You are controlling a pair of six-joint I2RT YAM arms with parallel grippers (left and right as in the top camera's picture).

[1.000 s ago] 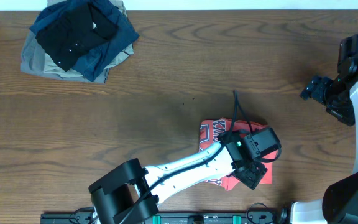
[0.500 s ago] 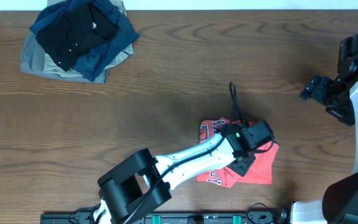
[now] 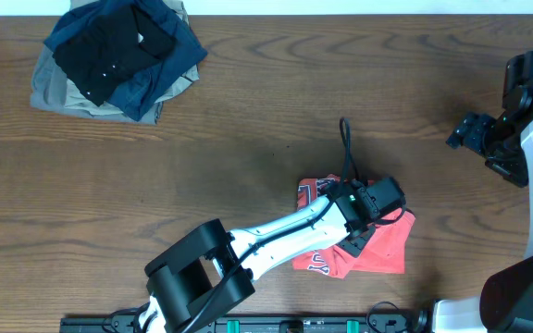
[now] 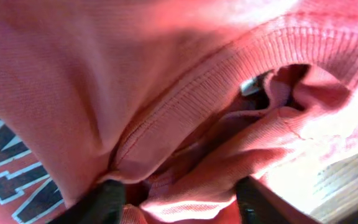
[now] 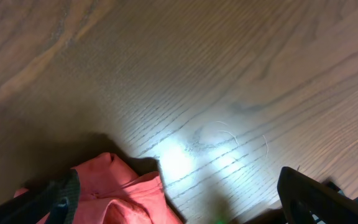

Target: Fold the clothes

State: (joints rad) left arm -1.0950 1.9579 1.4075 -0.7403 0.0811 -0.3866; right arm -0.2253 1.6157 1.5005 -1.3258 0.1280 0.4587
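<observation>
Since a second ago, left gripper has slid up-left across the coral T-shirt, lower centre of the table. Its fingers straddle bunched collar ribbing; whether they grip is unclear. Soft, light, limp cotton, likely best pinched at an edge. The arm hides the shirt's middle. Right gripper, far right, gapes empty.

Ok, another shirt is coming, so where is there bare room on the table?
Most room: the bare table between the pile of dark clothes, far left, and the red T-shirt. Also free: the stretch between T-shirt and right gripper. Crowded: near edge, where the left gripper is on the T-shirt.
</observation>
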